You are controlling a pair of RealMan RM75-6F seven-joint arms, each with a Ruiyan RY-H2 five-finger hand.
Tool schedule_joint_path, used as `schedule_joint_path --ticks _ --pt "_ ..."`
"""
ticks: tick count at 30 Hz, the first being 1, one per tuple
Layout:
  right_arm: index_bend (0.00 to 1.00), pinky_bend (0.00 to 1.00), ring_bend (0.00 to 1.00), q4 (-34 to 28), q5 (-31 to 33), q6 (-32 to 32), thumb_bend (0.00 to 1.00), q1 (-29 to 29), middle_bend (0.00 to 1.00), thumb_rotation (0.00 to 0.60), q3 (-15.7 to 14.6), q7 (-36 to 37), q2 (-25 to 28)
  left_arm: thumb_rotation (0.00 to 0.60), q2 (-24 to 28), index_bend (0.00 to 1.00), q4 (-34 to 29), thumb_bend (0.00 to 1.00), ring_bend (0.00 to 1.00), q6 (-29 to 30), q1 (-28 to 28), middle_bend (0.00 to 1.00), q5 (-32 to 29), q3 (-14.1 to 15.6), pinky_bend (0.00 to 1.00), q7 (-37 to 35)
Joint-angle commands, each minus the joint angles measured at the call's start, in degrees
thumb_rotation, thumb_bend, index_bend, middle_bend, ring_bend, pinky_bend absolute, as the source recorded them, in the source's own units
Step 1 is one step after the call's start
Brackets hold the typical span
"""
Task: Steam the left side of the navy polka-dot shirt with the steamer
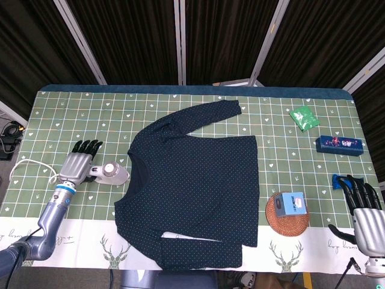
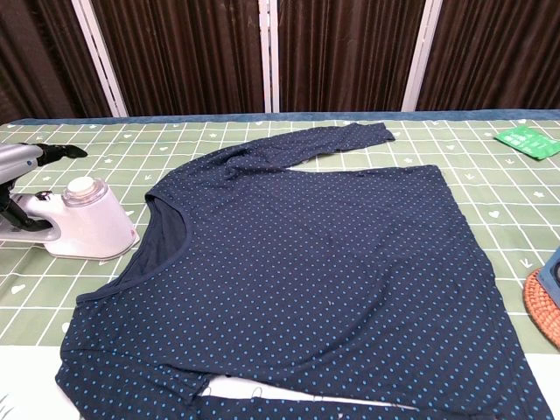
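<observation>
The navy polka-dot shirt (image 1: pixel 192 186) lies flat in the middle of the table, one sleeve stretched toward the back and the other folded along the front hem; the chest view shows the shirt (image 2: pixel 306 271) filling most of the frame. The white steamer (image 1: pixel 112 173) lies on its side just left of the collar, head toward the shirt. My left hand (image 1: pixel 78 164) hovers over the steamer's handle with fingers stretched out and apart, not wrapped around it. In the chest view the steamer (image 2: pixel 83 223) sits under that left hand (image 2: pixel 19 162) at the frame's edge. My right hand (image 1: pixel 364 208) rests open at the front right.
A woven coaster (image 1: pixel 287 217) carrying a small blue box (image 1: pixel 292 203) sits right of the shirt. Further right lie a green packet (image 1: pixel 304 117), a dark blue case (image 1: pixel 339 144) and a blue clip (image 1: pixel 338 180). The steamer's white cord (image 1: pixel 30 164) curls off the left edge.
</observation>
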Motion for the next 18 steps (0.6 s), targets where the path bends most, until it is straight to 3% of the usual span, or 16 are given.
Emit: schedule_joint_path --ticks 1,5,9,14,18 --pt "0.0 0.0 0.0 0.04 0.06 -0.09 0.0 0.03 0.0 0.6 -0.01 0.06 0.03 0.6 -0.42 0.15 1.22 0.32 0.26 -0.22 -0.59 0.29 -0.22 0.12 0.19 0.97" --pt "0.0 0.0 0.0 0.01 0.1 -0.26 0.0 0.11 0.0 0.6 -0.07 0.03 0.04 0.6 -0.99 0.45 2.7 0.37 0.45 1.59 -0.72 0.5 1.05 0.31 0.5 0.61" --pt "0.0 0.0 0.0 -0.08 0.1 -0.38 0.0 0.16 0.0 0.6 -0.17 -0.08 0.06 0.6 -1.5 0.66 4.41 0.45 0.58 2.83 -0.56 0.63 2.81 1.17 0.78 -0.96" --pt "0.0 0.0 0.0 -0.22 0.03 -0.49 0.0 0.2 0.0 0.6 -0.29 -0.21 0.05 0.6 -2.08 0.86 6.16 0.55 0.7 4.2 -0.28 0.75 4.5 1.93 0.94 -3.34" --pt "0.0 0.0 0.0 -0.28 0.08 -0.5 0.0 0.23 0.0 0.6 -0.31 -0.55 -0.05 0.6 -1.85 0.89 6.53 0.57 0.74 5.36 -0.21 0.78 6.24 2.25 0.98 -6.5"
